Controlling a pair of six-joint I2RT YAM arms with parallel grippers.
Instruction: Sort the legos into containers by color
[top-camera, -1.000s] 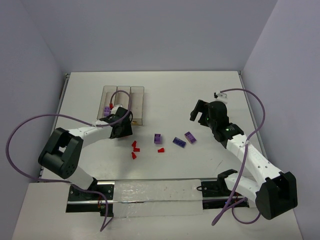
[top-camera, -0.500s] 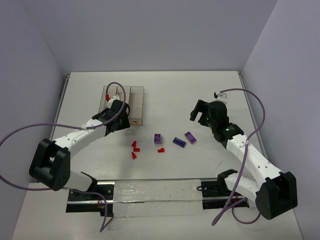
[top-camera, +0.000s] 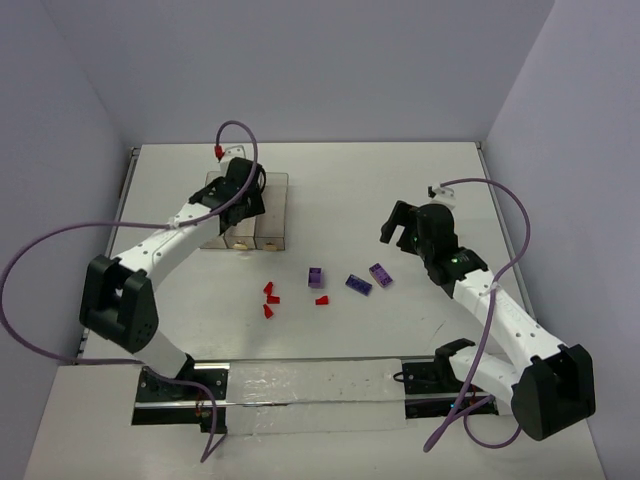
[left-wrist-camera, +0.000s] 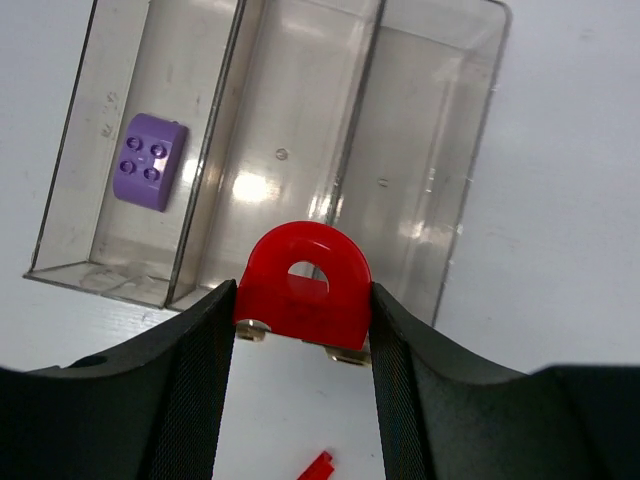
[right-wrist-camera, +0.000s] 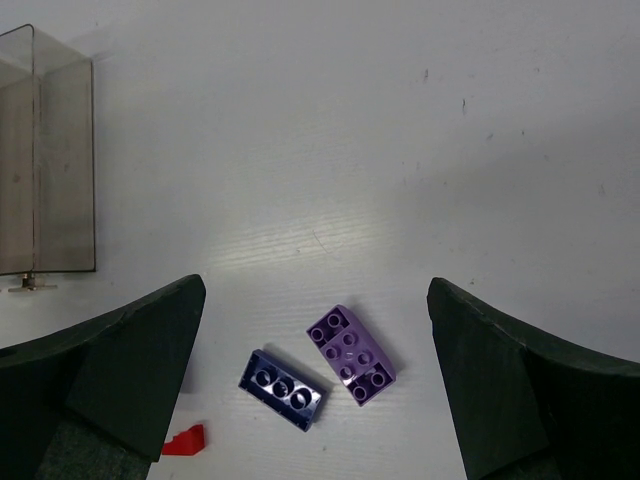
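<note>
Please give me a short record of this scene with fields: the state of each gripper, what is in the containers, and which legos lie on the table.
left gripper: shut on a red lego, above the containers
right gripper: open, holds nothing, above the table
in containers: one purple brick, in an end bin
loose on table: four red legos, two purple legos, one dark blue lego

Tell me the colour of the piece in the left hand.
Red piece; clearest in the left wrist view.
</note>
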